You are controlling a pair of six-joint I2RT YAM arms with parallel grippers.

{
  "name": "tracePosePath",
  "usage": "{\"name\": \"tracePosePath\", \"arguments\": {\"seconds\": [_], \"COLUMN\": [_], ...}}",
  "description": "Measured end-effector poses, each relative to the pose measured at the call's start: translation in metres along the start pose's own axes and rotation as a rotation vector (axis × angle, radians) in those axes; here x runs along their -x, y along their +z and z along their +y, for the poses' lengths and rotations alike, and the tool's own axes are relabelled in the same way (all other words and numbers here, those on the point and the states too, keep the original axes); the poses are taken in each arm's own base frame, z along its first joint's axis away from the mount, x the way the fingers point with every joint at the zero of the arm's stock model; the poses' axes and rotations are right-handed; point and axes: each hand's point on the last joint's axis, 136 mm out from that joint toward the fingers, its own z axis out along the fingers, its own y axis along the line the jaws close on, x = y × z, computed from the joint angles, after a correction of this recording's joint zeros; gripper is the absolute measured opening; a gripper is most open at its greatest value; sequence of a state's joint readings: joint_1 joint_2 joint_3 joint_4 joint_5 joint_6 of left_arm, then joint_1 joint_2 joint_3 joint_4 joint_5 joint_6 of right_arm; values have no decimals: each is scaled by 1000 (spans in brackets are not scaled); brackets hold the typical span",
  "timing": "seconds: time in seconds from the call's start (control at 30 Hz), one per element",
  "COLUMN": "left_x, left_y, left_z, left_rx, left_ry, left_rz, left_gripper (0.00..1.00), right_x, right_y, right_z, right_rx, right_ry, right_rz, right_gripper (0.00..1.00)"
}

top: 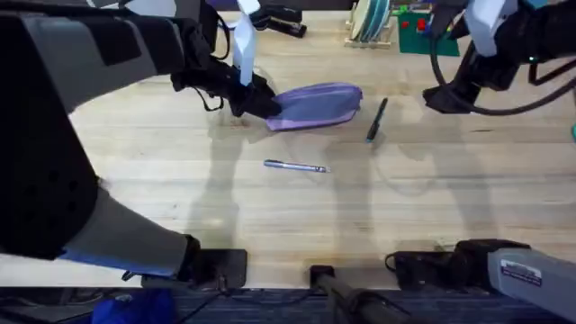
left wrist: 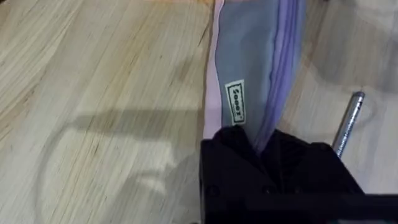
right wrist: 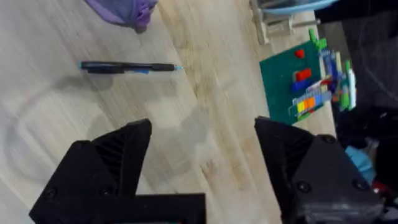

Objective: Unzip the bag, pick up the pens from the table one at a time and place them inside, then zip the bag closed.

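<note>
Lavender bag point(top: 317, 105) zipped — 2 pens point(top: 296, 166) outside

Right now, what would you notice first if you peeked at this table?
The purple bag lying in the middle of the wooden table, with the left gripper pinching one end. Two pens lie loose nearby: a silver pen in front of the bag and a black pen beside it, near the open right gripper.

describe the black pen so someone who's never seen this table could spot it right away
Start from the light wooden table and find the lavender-purple bag near its far middle. Just off the bag's right end, apart from it, the black pen lies at a steep angle on bare wood. It is dark, while the silver pen lies level, nearer the arms' bases.
</note>
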State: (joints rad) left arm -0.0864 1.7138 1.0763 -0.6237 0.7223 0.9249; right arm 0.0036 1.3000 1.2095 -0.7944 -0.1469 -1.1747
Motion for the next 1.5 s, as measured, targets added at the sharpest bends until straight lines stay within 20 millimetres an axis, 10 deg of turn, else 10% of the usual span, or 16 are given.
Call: {"name": "tracePosePath", "arguments": {"seconds": [1.5], "left_x": [0], "left_y": [0], "left_z": [0], "left_rx": [0], "left_ry": [0], "left_rz": [0], "left_gripper": [42], "right_x": [34], "right_y": [23], "right_z": [35], "right_rx": [401], "right_ry": [208], "right_rz": [-511], "right_gripper": [996]}}
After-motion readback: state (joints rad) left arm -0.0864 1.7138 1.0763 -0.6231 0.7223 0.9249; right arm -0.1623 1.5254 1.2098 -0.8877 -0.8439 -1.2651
